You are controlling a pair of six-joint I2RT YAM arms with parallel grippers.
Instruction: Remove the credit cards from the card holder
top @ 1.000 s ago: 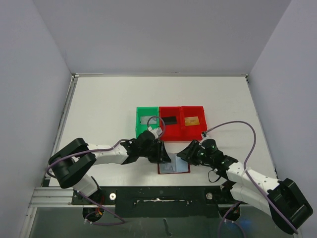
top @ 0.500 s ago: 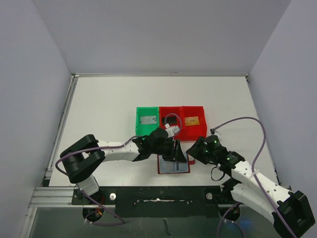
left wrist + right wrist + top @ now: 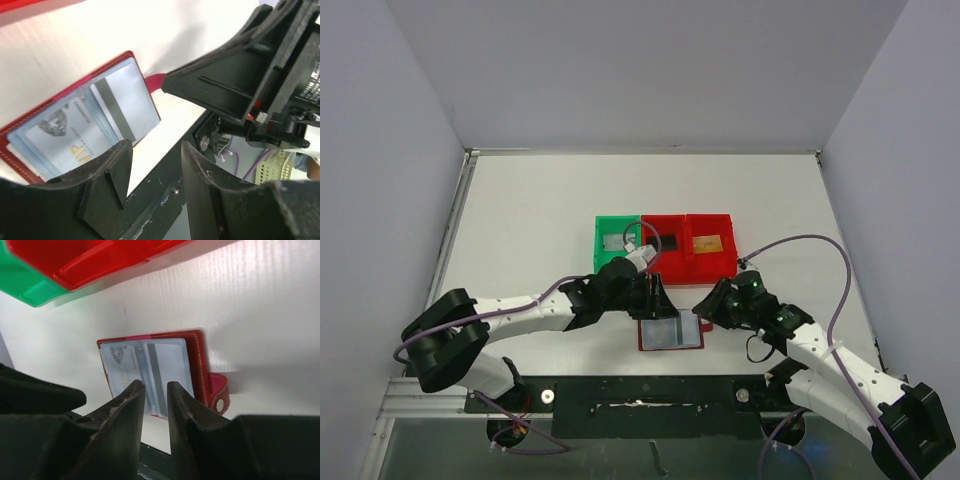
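The dark red card holder (image 3: 670, 334) lies open and flat near the table's front edge. Its pale blue pockets hold a silver-grey card (image 3: 62, 136) and a card with a dark stripe (image 3: 120, 106); both also show in the right wrist view (image 3: 145, 372). The red tab (image 3: 218, 390) sticks out at the holder's right. My left gripper (image 3: 655, 298) hovers just behind the holder, open and empty (image 3: 156, 150). My right gripper (image 3: 705, 306) hovers at the holder's right edge, its jaws a narrow gap apart and empty (image 3: 155, 386).
Three bins stand in a row behind the holder: a green bin (image 3: 603, 250) with a silver-grey card, a red bin (image 3: 665, 266) with a black card, a red bin (image 3: 712, 264) with a gold-orange card. The black front rail (image 3: 640, 395) runs just below the holder.
The holder's lifted flap has come down and it now lies flat. My left gripper swung right over the holder, then drew back towards the bins. My right gripper shifted slightly right.
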